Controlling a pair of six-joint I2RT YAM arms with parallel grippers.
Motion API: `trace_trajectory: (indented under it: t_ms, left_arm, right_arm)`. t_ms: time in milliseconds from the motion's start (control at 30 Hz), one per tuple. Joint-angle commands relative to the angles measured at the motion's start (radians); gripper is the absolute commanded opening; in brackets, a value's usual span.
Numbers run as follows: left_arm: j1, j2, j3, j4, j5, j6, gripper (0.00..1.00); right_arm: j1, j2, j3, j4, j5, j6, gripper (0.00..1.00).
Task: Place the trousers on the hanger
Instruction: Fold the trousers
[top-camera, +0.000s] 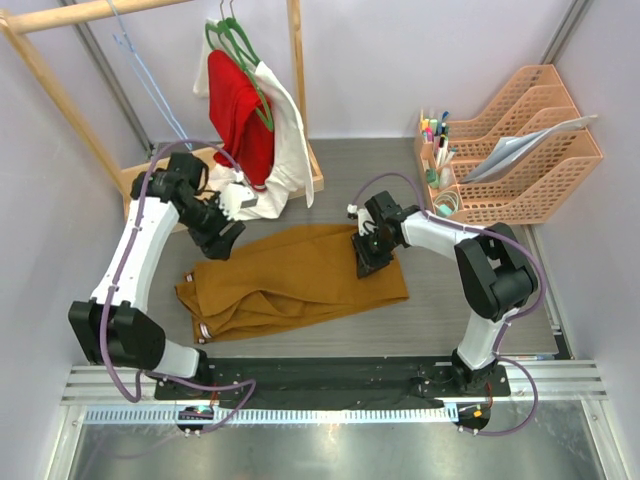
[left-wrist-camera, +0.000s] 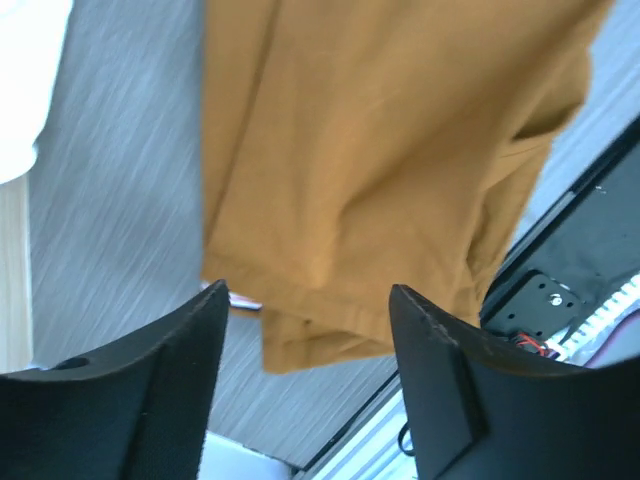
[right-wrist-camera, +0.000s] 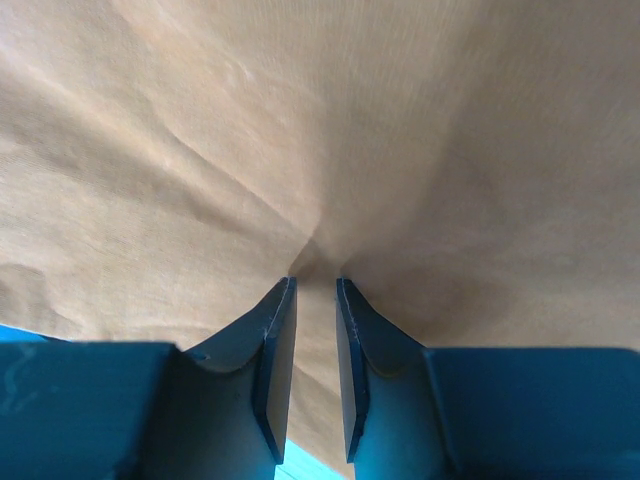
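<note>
The mustard-brown trousers lie folded on the grey table, legs pointing left. My right gripper presses down on their right part; in the right wrist view its jaws are nearly closed, with a pucker of the cloth pinched between them. My left gripper hovers open and empty over the trousers' upper left edge; the left wrist view shows its fingers wide apart above the cloth. The light-blue wire hanger hangs from the wooden rail at the back left.
A wooden rack stands at the back left, with green hangers carrying a red garment and a white one. Orange file trays and a pen holder stand at the back right.
</note>
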Motion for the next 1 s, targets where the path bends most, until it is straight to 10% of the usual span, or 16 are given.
trace_trajectory:
  t_ms: [0, 267, 600, 967]
  left_arm:
    - [-0.088, -0.075, -0.116, -0.220, 0.011, -0.015, 0.65]
    - [-0.213, -0.256, -0.416, -0.151, -0.259, -0.035, 0.75]
    - [-0.216, -0.187, -0.453, -0.017, -0.471, 0.003, 0.39]
    - [-0.309, -0.196, -0.265, -0.336, -0.100, 0.010, 0.51]
  right_arm:
    - [-0.002, -0.032, 0.017, -0.062, 0.055, -0.020, 0.28]
    - [-0.004, -0.033, -0.012, -0.058, 0.078, -0.009, 0.28]
    - [-0.004, -0.016, -0.009, -0.057, 0.110, -0.025, 0.28]
    - [-0.005, -0.006, -0.006, -0.053, 0.113, -0.028, 0.28]
